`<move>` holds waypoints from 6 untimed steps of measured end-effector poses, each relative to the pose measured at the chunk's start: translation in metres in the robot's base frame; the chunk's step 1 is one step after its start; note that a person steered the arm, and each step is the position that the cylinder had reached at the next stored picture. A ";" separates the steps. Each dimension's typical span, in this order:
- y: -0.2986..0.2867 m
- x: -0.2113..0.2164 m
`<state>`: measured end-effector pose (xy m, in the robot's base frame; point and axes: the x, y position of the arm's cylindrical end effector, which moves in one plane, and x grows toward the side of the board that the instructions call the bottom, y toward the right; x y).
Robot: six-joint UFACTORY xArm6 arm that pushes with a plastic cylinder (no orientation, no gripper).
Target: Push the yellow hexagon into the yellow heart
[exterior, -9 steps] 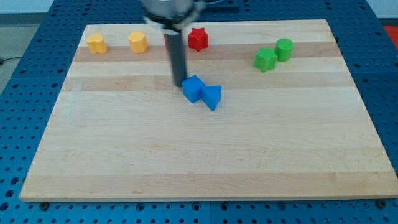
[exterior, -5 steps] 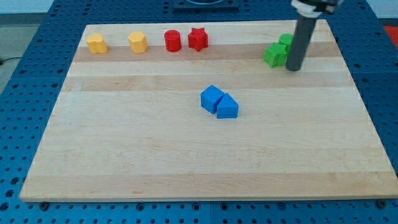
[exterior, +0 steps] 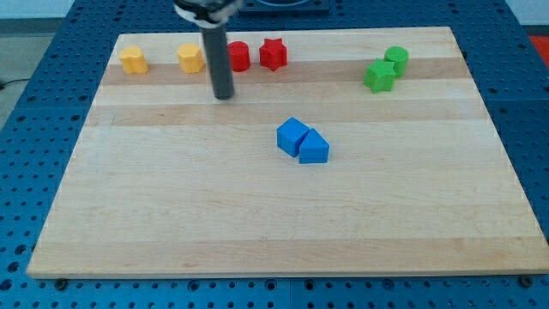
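On the wooden board (exterior: 257, 215), my tip (exterior: 224, 95) rests just below and to the right of the yellow hexagon (exterior: 190, 58), apart from it; there is no claw, only the rod. The yellow heart (exterior: 133, 60) sits left of the hexagon. A red cylinder (exterior: 239, 57) and red star (exterior: 273, 53) lie right. Two blue blocks (exterior: 303, 141) touch mid-board; two green blocks (exterior: 385, 69) sit top right.
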<state>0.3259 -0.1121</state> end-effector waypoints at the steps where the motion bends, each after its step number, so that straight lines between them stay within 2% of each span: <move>1: 0.001 -0.033; 2: -0.018 -0.047; 3: 0.004 -0.054; 4: -0.033 -0.062; 5: -0.100 -0.062; 6: -0.080 -0.061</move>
<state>0.2649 -0.1918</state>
